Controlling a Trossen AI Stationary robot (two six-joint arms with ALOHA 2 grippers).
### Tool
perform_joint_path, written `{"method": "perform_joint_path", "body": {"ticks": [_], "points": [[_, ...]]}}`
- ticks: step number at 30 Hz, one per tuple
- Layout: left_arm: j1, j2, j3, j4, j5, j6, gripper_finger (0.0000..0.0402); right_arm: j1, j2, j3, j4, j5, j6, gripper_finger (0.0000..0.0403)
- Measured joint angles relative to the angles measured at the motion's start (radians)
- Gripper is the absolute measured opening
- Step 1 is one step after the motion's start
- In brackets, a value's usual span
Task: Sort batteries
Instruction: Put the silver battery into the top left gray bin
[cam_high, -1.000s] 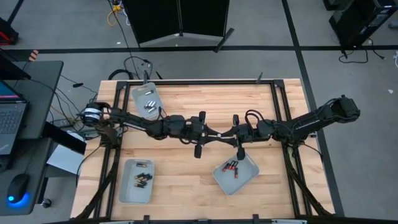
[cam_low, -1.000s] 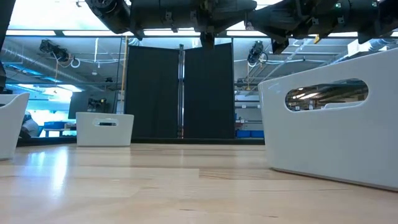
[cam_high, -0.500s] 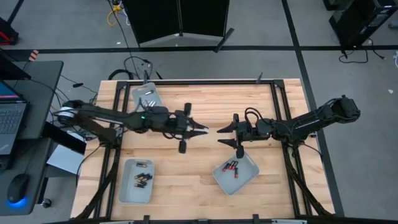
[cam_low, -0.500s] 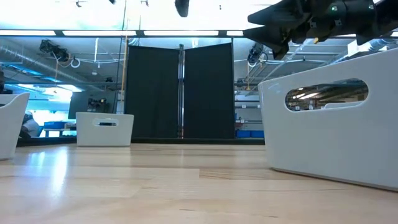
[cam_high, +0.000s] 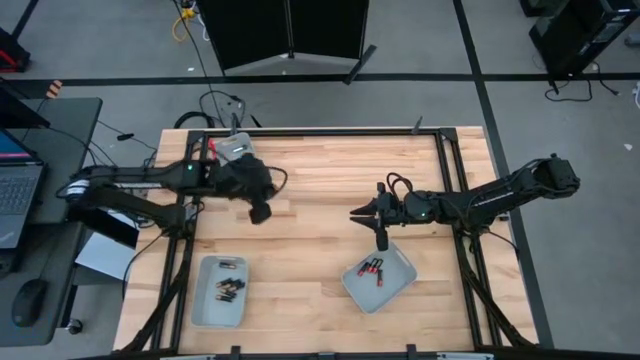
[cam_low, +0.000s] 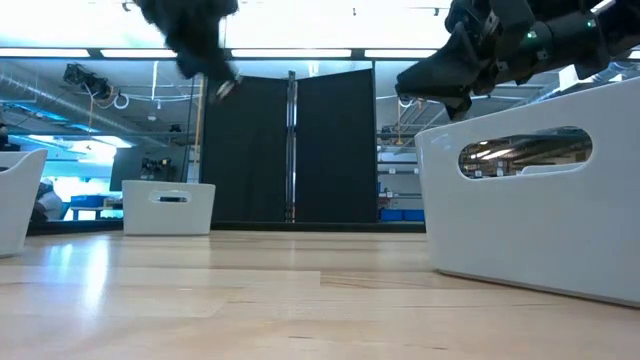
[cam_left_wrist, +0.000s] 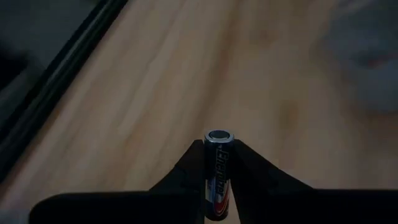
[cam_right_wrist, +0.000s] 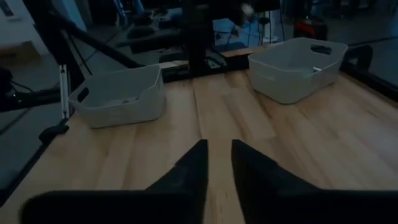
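1. My left pincer (cam_left_wrist: 219, 163) grips one battery (cam_left_wrist: 218, 171) upright between its fingers; a second ago both arms met mid-counter, apparently for a handover.
2. My left arm is now swinging away toward the far-left tray (cam_high: 233, 151), its fingers still over bare counter short of it.
3. My right pincer (cam_right_wrist: 217, 163) holds nothing, fingers slightly apart, above the counter (cam_high: 310, 270) beside the near-right tray (cam_high: 400, 282) of red-ended batteries (cam_high: 372, 268).
4. Judgement: the held battery goes into the far-left tray next.
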Motion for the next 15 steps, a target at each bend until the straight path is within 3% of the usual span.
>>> {"method": "perform_joint_path", "body": {"ticks": [7,12,15], "points": [[0.231,0.034,-0.001,-0.3,-0.056,0.028,0.0054,0.003,0.0,0.0,0.001,0.0,-0.03,0.0013],[0.429,0.088,-0.001,-0.339,-0.051,0.13,0.0054,0.005,0.0,0.0,0.001,0.0,-0.036,0.0016],[0.528,0.14,-0.001,-0.337,0.024,0.212,0.0054,0.005,0.0,0.0,0.001,0.0,-0.05,0.0028]]}}
